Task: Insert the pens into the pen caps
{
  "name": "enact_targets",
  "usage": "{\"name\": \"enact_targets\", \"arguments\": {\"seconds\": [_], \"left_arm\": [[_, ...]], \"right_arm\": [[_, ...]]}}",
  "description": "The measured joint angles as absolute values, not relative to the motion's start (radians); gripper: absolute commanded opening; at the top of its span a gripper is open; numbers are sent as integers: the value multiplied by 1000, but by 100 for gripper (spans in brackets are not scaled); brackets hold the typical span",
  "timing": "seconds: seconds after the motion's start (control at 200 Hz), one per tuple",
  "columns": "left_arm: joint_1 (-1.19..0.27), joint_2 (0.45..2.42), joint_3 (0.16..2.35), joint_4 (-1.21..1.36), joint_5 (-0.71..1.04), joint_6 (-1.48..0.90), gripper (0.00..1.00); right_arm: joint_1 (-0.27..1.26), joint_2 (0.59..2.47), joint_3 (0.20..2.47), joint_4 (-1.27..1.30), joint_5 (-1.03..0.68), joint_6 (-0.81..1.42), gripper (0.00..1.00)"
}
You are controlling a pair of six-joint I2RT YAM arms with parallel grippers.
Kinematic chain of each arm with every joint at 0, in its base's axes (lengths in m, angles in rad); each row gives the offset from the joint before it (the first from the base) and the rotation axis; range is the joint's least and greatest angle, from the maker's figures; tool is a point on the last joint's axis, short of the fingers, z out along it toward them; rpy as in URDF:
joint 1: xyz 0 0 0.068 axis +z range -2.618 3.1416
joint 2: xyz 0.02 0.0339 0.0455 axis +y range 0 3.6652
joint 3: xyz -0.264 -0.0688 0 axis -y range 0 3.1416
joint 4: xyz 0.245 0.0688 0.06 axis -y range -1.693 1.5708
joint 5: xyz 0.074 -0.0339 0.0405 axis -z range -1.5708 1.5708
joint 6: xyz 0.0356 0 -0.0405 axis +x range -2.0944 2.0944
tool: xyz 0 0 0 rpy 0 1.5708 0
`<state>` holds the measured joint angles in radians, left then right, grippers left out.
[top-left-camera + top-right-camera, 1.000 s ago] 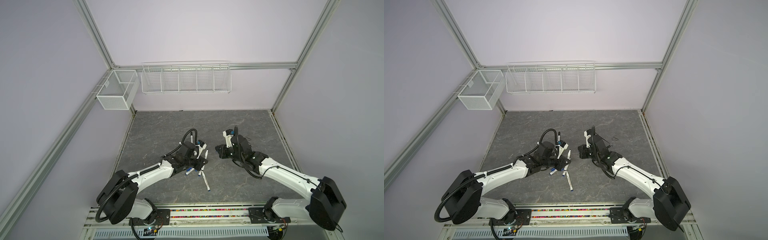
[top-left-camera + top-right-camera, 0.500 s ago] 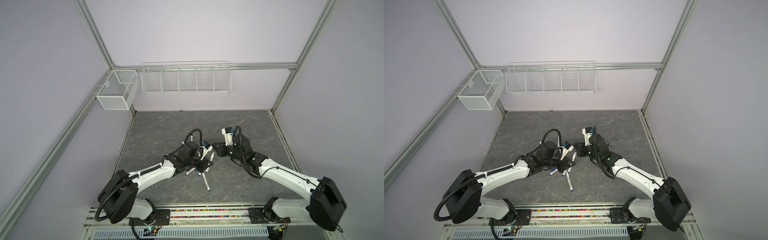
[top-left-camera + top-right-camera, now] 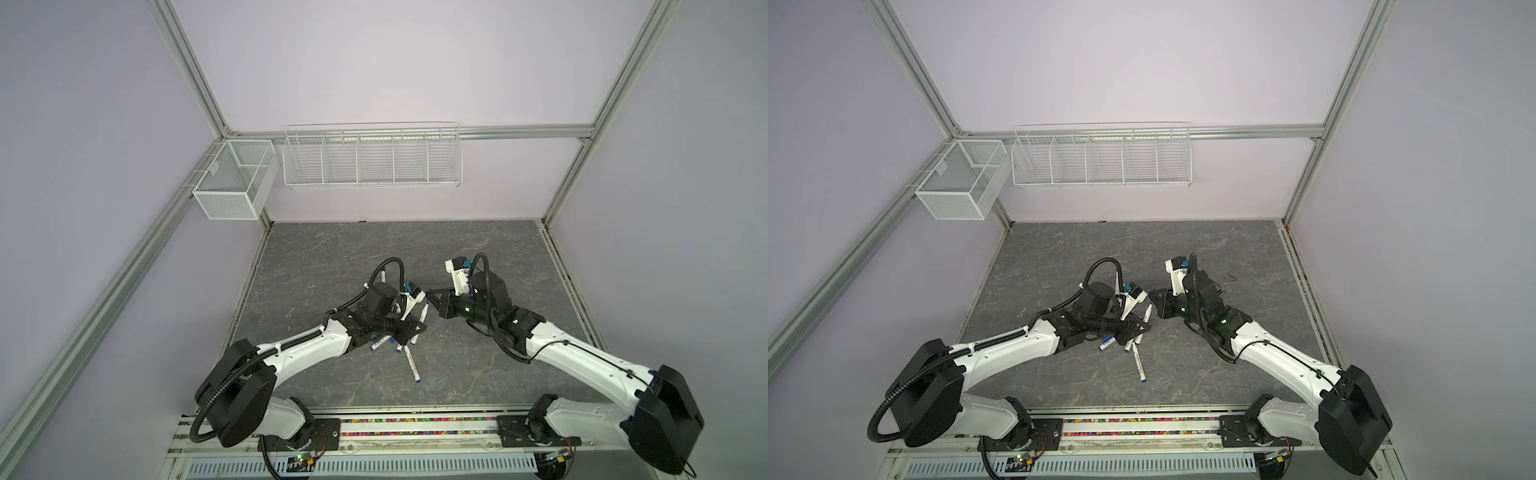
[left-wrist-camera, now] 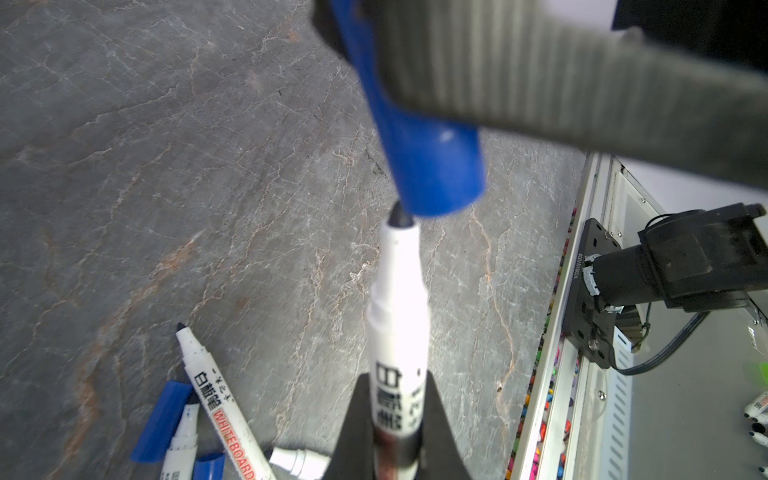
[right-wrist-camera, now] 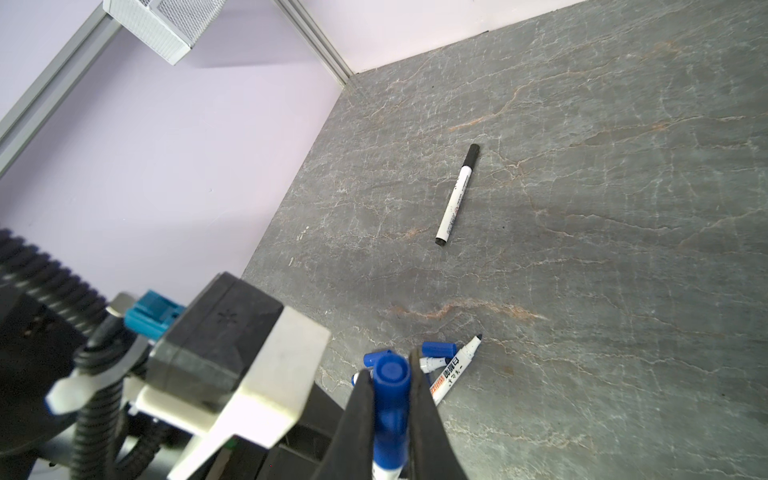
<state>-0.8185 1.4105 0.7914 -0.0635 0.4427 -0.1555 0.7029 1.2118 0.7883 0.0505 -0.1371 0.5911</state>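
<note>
Pens (image 4: 195, 361) without caps and loose blue caps (image 4: 160, 419) lie heaped on the table (image 4: 166, 166) just in front of the held pen (image 4: 399, 316), so most of the job looks undone. The left gripper (image 4: 397, 380) is clamped on that pen. Its tip sits at the mouth of a blue cap (image 4: 432, 166) pinched in the right gripper (image 5: 390, 368), not yet seated. Well beyond the held pen lies a black pen (image 5: 456, 195), already capped.

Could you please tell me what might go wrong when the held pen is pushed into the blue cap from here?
1. The pen in the left gripper meets the blue cap at the edge of its mouth, and the cap sits tilted to it: pushing may jam or skid past.
2. The right gripper pinches the cap by its sides; an off-axis push may twist it loose.
</note>
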Motion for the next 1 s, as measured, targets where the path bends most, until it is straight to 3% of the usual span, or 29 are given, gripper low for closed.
{"name": "enact_targets", "arguments": {"seconds": [1.0], "left_arm": [[-818,1412,785,-83,431,-156,0]], "right_arm": [[716,1251,793,64,-135,579,8]]}}
